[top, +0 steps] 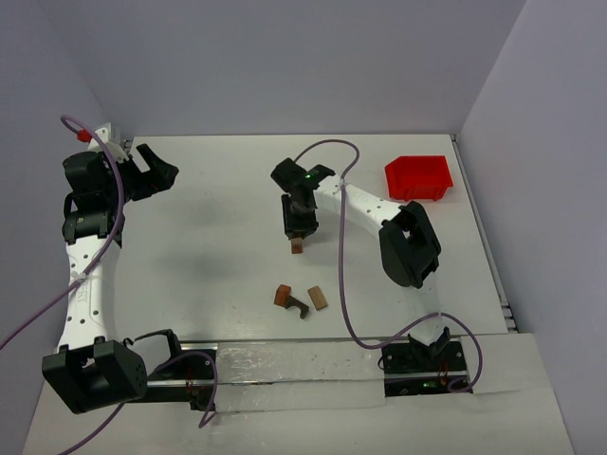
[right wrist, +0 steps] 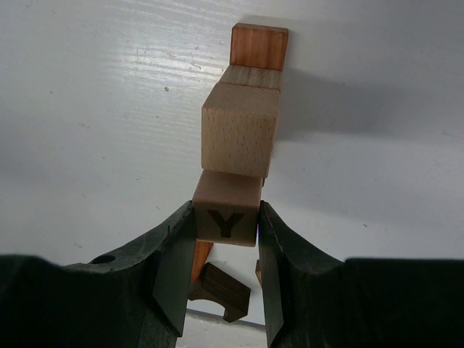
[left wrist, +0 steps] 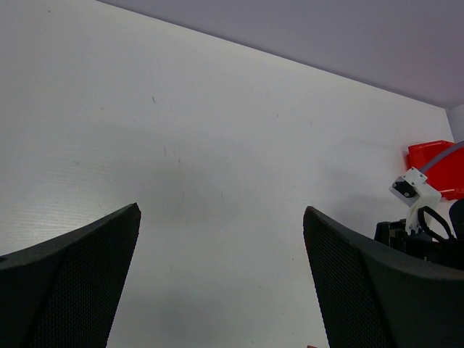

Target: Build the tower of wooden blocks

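Partway: the tower point(right wrist: 241, 109) stands on the table point(top: 209, 256) several blocks high, right fingers point(right wrist: 172, 261) clamped on the lettered block point(right wrist: 226, 214) at its top, left fingers point(left wrist: 72, 275) spread idle, three wood blocks point(top: 283, 295) unstacked nearby.

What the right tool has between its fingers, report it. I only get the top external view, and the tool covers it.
Observer: The right tool is shut on a light cube printed with a dark Y.
Operator: Tell me what is under it.
Observer: Three stacked blocks: a pale cube, a tan block, then a reddish-brown block at the bottom.
Operator: Now report the left tool.
Observer: The left tool is open and empty.
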Robot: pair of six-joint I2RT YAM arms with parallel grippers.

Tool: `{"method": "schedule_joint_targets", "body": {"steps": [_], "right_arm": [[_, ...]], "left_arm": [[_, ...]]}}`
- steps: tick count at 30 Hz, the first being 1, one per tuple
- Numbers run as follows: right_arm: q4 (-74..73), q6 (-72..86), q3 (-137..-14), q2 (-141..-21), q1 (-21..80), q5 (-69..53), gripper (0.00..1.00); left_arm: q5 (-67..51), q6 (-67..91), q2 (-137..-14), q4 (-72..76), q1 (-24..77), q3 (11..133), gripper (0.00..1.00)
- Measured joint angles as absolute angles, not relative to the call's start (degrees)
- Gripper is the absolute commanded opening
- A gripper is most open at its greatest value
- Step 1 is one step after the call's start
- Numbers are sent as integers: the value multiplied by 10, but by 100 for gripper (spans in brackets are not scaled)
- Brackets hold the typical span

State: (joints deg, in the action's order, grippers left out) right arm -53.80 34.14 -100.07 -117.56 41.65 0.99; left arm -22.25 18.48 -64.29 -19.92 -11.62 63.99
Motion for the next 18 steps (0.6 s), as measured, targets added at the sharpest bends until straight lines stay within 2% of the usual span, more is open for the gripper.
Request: {"method": "schedule_joint_targets", "body": {"steps": [18], "right_arm": [[-540, 342, -1013, -1191, 411, 8, 16]], "left_arm": [[-226, 185, -643, -199, -116, 640, 99]]}}
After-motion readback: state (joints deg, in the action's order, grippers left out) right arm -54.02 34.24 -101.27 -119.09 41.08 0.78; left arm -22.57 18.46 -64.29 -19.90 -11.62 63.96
